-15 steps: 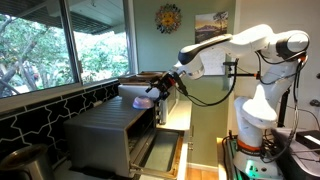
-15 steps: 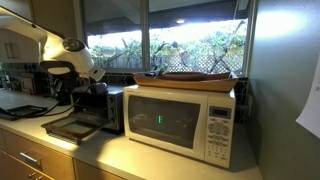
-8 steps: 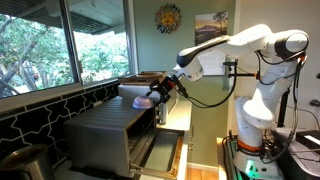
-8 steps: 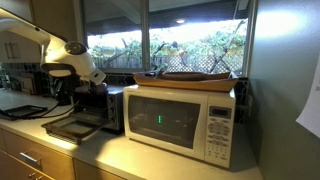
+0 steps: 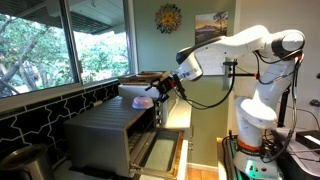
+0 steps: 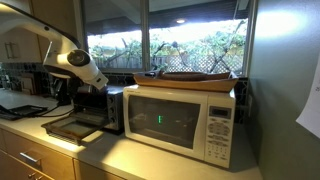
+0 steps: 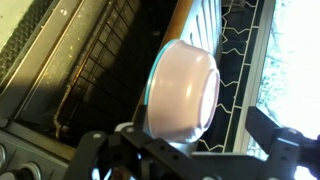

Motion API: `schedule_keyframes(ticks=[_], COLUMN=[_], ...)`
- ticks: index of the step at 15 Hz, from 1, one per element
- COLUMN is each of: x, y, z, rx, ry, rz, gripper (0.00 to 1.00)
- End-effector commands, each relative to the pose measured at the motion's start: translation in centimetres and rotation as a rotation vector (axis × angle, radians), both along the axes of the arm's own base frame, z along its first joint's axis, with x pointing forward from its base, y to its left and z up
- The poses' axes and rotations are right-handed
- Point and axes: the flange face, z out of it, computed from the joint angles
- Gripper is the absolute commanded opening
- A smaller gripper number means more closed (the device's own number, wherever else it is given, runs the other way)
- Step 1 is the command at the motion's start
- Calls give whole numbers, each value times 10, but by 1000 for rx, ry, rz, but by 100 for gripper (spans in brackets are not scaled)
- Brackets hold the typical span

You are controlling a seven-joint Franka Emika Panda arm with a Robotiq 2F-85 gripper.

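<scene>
A pale pink bowl (image 7: 183,90) lies upside down on top of the toaster oven (image 5: 108,128); it is also visible in an exterior view (image 5: 143,101). My gripper (image 7: 190,152) is open and is just beside the bowl, with one dark finger (image 7: 92,155) on either side of it. The fingers are apart from the bowl and nothing is held. In an exterior view the gripper (image 5: 162,87) is beside the bowl above the oven's front edge. The oven's door (image 5: 160,150) hangs open below.
A white microwave (image 6: 185,118) stands next to the toaster oven (image 6: 102,108), with a wooden tray (image 6: 195,77) on top. The open oven door (image 6: 65,128) juts over the counter. Windows and a black tiled wall (image 5: 40,110) run behind.
The wrist has tipped and shifted a little beside the bowl on the oven's top. The jaws have stayed open and the bowl has not moved.
</scene>
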Motion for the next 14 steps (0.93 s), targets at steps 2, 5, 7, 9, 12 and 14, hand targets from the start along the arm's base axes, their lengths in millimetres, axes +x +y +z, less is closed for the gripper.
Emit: schedule_keyframes(ticks=[2,5,7,9,12,14], x=[-4,-3,-2,-1,4,6], y=[-9,-4,-1,2,4,5], z=[-11,-19,-28,-34,-39,-44], rx=[52,90,117,134,151,163], ry=[-9,5,22,36,21,19], rz=[24,54,65,70,49,36], gripper=[100,100,100,100,100,100])
